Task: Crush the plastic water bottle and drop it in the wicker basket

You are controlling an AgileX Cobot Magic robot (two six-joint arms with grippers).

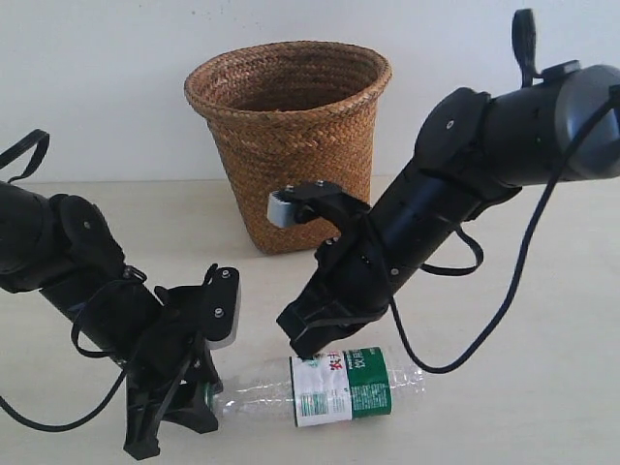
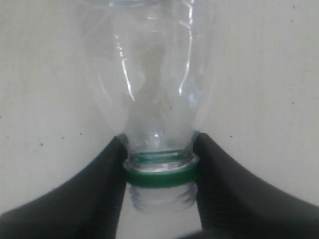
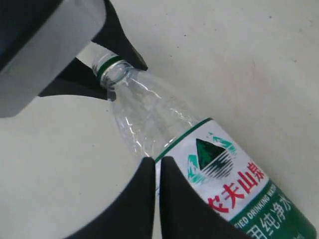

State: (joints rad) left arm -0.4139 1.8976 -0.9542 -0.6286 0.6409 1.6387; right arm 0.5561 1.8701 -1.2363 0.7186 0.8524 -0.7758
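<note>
The clear plastic water bottle (image 1: 339,387) lies on its side on the table, its green-and-white label (image 3: 224,184) facing up. Its neck points left and shows a green ring and bare threads (image 2: 160,191); no cap shows. My left gripper (image 1: 206,395) is shut on the neck (image 2: 159,172), one black finger on each side of the ring. My right gripper (image 1: 312,337) is shut, fingers nearly touching, tips (image 3: 157,167) over the bottle's shoulder at the label's edge; contact is unclear. The brown wicker basket (image 1: 291,145) stands upright behind both arms.
The pale table (image 1: 542,320) runs to a white wall behind the basket. The right arm's black cable (image 1: 513,281) loops down beside the bottle's base. In the right wrist view the left gripper's grey body (image 3: 45,50) sits close to the bottle neck.
</note>
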